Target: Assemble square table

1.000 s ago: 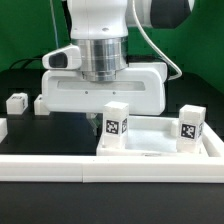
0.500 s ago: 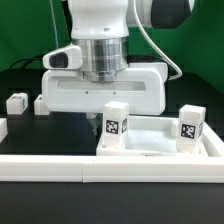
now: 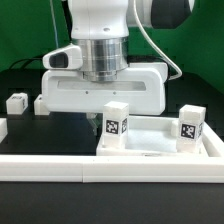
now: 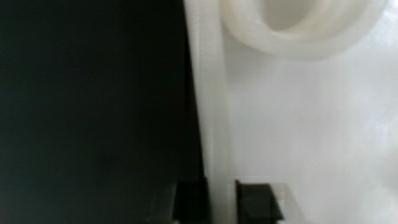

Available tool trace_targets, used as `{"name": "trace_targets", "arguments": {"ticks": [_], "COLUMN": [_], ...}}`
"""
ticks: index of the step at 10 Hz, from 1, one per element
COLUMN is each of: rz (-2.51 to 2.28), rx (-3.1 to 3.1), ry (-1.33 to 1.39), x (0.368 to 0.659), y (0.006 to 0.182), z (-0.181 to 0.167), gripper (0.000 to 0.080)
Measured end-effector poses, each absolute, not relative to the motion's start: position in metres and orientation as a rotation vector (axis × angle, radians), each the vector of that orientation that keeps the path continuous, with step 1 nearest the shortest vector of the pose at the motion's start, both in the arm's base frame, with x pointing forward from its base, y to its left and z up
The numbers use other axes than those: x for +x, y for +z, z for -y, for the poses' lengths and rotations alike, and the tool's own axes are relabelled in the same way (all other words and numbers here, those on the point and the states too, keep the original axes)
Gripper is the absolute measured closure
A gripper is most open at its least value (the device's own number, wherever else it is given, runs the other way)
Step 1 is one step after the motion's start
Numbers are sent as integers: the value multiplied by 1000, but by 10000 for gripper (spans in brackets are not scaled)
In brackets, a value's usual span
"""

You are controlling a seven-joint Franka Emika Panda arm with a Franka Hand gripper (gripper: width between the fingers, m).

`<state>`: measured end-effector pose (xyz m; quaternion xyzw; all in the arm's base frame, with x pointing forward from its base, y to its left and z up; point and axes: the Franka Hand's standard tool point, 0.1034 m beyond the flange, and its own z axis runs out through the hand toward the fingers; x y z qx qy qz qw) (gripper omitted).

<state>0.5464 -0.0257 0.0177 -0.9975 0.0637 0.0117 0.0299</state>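
Note:
The white square tabletop (image 3: pixel 150 138) lies at the exterior view's right with its raised rim up. Two tagged white legs (image 3: pixel 115 122) (image 3: pixel 191 125) stand upright at its near corners. My gripper (image 3: pixel 98 122) is down at the tabletop's left rim, mostly hidden behind the nearer leg and the wide hand. In the wrist view the gripper (image 4: pixel 224 203) is shut on the tabletop's rim, with a white strip between the two dark fingers (image 4: pixel 260 203). The tabletop (image 4: pixel 302 120) fills one half of that view, with a round socket (image 4: pixel 294 30) at a corner.
Two loose white legs (image 3: pixel 16 101) (image 3: pixel 40 102) lie on the black mat at the exterior view's left. Another white piece (image 3: pixel 2 128) shows at the left edge. The long white border rail (image 3: pixel 110 165) runs across the front.

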Motion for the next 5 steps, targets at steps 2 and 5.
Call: {"name": "trace_targets", "arguments": {"ticks": [2,5], "rz": [82,442], "rx": [-3105,-3102], "ry": [40,23], "x": [547,551], "y": [18,20], "z": [28,36], "gripper": [740,740]}}
